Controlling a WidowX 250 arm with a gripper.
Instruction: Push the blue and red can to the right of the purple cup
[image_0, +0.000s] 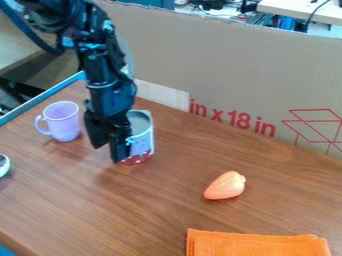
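Currently, jaws parted, no object seen between them. Black gripper (109, 151) hangs just in front of a cylindrical can (142, 140), pale-walled, red-based, upright on wood-grain table (153, 205); contact unclear. Nearby: lilac mug (63, 121), loop handle. Well apart: tapered orange object (226, 186), folded orange cloth (257, 245).
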